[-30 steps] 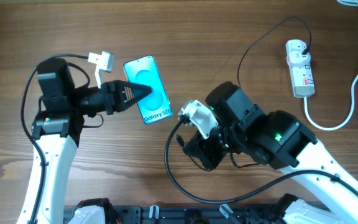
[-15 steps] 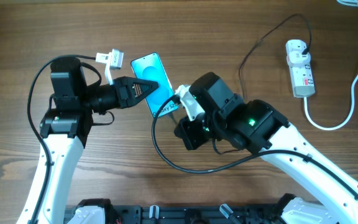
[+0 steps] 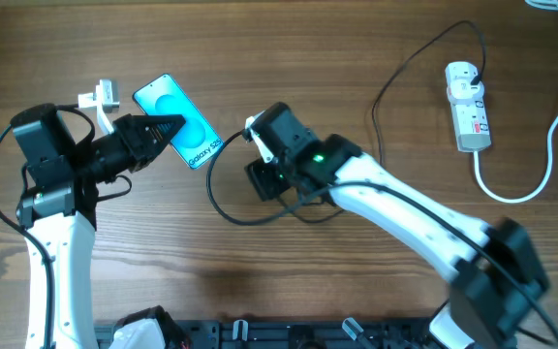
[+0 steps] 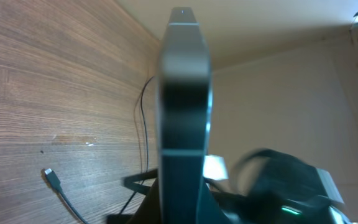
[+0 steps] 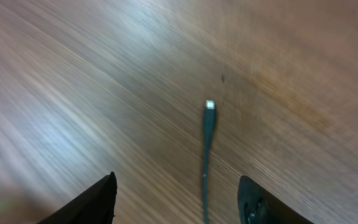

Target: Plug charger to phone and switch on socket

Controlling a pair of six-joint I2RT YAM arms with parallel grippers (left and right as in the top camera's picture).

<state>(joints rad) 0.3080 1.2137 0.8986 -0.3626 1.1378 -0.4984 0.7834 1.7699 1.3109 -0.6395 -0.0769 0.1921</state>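
Note:
The phone (image 3: 180, 124), cyan screen up, is held off the table at the upper left. My left gripper (image 3: 163, 130) is shut on it. In the left wrist view the phone (image 4: 184, 93) shows edge-on, rising from between the jaws of my left gripper (image 4: 182, 208). The charger (image 3: 223, 217) is a thin black cable that loops on the table. Its metal-tipped connector (image 5: 209, 106) lies loose on the wood, in line with the gap of my right gripper (image 5: 178, 180), which is open and empty. That connector (image 4: 51, 177) also shows at the lower left. My right gripper (image 3: 259, 181) hangs just right of the phone. The socket (image 3: 468, 107) lies far right.
A thick white lead (image 3: 541, 165) curves from the socket toward the right edge. The black cable runs from the socket's top in an arc across the table and passes under my right arm (image 3: 395, 208). Dark equipment lines the front edge (image 3: 260, 334).
My right gripper has opened and the connector now lies on the table. Both arms have swung left, and the left one has carried the phone up and to the left.

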